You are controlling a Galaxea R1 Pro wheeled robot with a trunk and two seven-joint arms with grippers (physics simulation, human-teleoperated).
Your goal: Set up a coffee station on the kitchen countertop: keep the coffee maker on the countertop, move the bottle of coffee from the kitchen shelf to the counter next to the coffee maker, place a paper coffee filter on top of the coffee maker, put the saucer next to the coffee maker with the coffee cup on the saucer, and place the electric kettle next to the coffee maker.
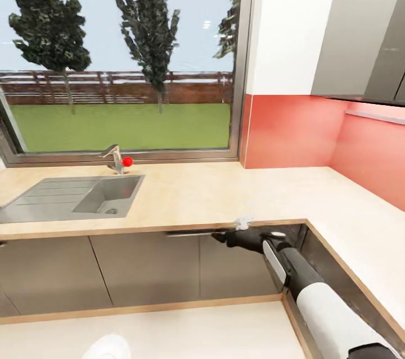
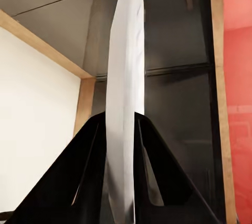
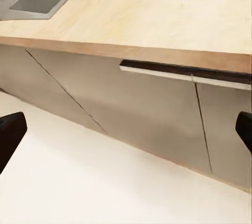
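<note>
The kitchen countertop (image 1: 214, 196), light speckled wood, runs under the window and turns a corner at the right. My left gripper (image 2: 122, 119) is shut on a thin white ribbed sheet seen edge-on, which looks like the paper coffee filter (image 2: 126, 50). Its rounded white edge (image 1: 107, 348) pokes up at the bottom of the head view. My right gripper (image 1: 222, 237) reaches to the counter's front edge near the inner corner. In the right wrist view its fingertips (image 3: 10, 134) stand far apart, open, facing the countertop (image 3: 157, 8) edge.
A steel sink (image 1: 73, 196) with a faucet and red knob (image 1: 127, 161) sits at the counter's left. A small white crumpled bit (image 1: 243, 223) lies at the counter edge by my right gripper. Grey cabinet fronts (image 1: 146, 269) stand below, and a wall cabinet (image 1: 365, 39) hangs at upper right.
</note>
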